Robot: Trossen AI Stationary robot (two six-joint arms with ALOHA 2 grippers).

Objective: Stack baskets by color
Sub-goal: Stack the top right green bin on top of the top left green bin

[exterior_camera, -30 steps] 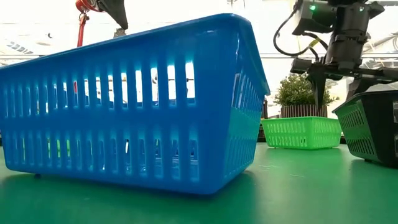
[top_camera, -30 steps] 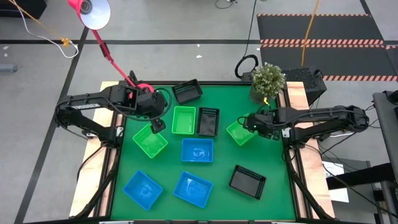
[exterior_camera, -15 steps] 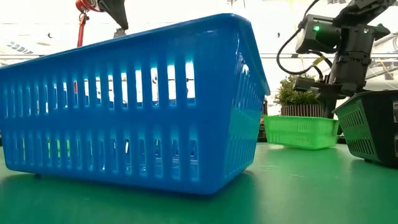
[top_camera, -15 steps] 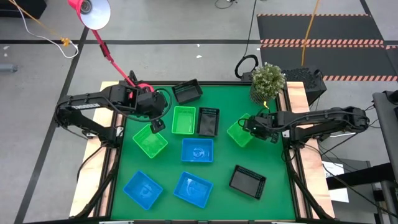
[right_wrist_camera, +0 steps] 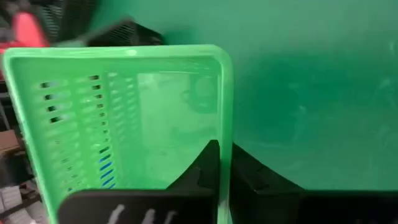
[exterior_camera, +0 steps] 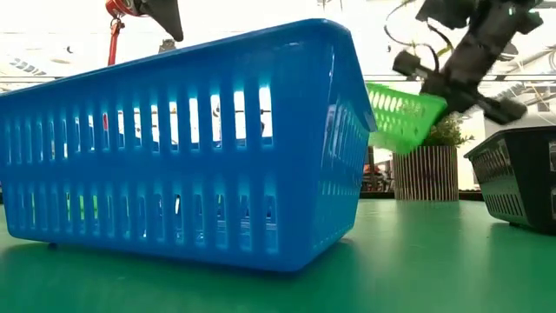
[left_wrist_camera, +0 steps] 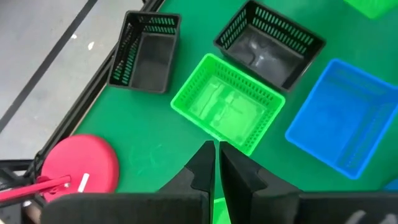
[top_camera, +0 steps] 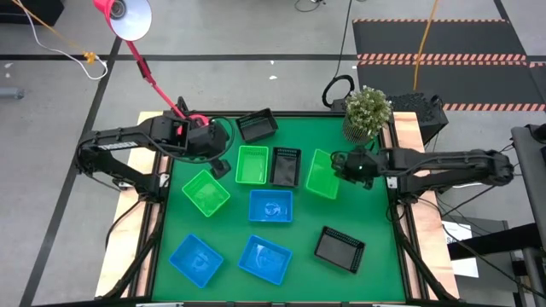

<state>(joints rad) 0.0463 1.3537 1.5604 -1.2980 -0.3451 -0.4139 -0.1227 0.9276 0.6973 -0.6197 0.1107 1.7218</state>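
- Your right pincer (top_camera: pixel 339 164) is clamped on the rim of a green basket (top_camera: pixel 322 174) and has it up off the table (top_camera: pixel 299 217). In the low view that basket (exterior_camera: pixel 401 113) hangs tilted in the air, and the wrist view shows the fingers pinched tight on its wall (right_wrist_camera: pixel 155 118).
- That lifted basket sits just right of a black basket (top_camera: pixel 286 165), which is right beside a second green basket (top_camera: pixel 252 165) in the middle of the table.
- Your left pincer (top_camera: pixel 218 167) hovers with its fingers nearly together and nothing in them, just above the third green basket (top_camera: pixel 206 192), between it and the middle green one.
- Blue ones: one blue basket (top_camera: pixel 270 205) mid-table, two more near the front edge, a left blue basket (top_camera: pixel 196 259) and a front blue basket (top_camera: pixel 264 258).
- Other blacks: a back black basket (top_camera: pixel 256 125) by the far edge, and a front black basket (top_camera: pixel 339 248) front right, well apart from the rest.
- Nothing is stacked yet.
- A pink lamp (top_camera: pixel 124 17) and a potted plant (top_camera: pixel 367 111) stand at the back.
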